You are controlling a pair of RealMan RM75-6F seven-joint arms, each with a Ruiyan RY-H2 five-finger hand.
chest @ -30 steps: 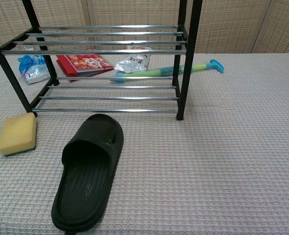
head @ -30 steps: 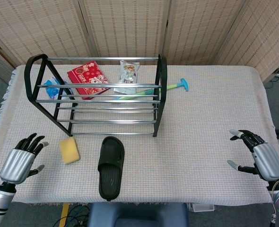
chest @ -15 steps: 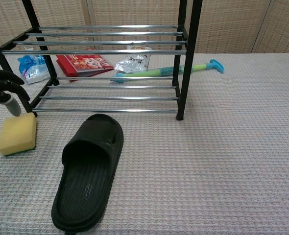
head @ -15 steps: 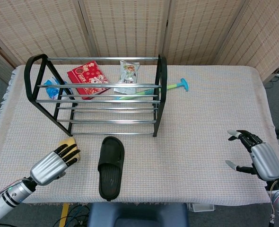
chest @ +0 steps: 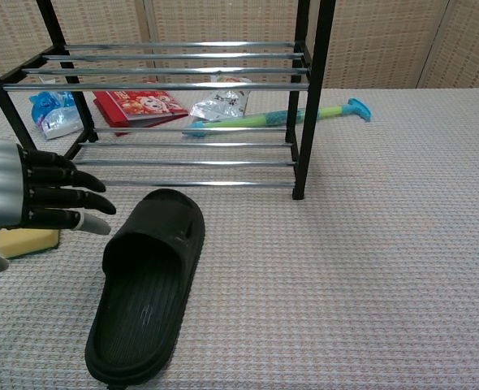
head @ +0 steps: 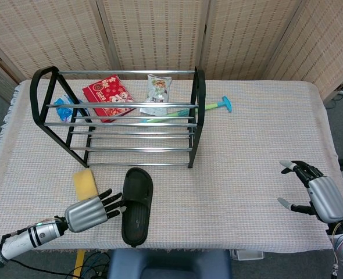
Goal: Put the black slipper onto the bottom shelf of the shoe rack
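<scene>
Reaching across the near edge of the woven beige tablecloth (head: 247, 145), our left hand (head: 93, 210) hangs with fingers spread, holding nothing, its fingertips (chest: 100, 209) just beside the black rubber slipper (head: 137, 204). That slipper lies flat on the cloth in front of the black-framed shoe rack with chrome bars (head: 119, 119), toe toward the rack, not on any shelf. Our right hand (head: 317, 192) hovers well apart at the far right, fingers apart and empty. Beside the left hand sits a yellow rectangular sponge (head: 85, 183). Behind the rack lie a red printed packet (head: 107, 96), a pale snack bag (head: 158, 93) and a green and blue long-handled brush (head: 217, 105).
</scene>
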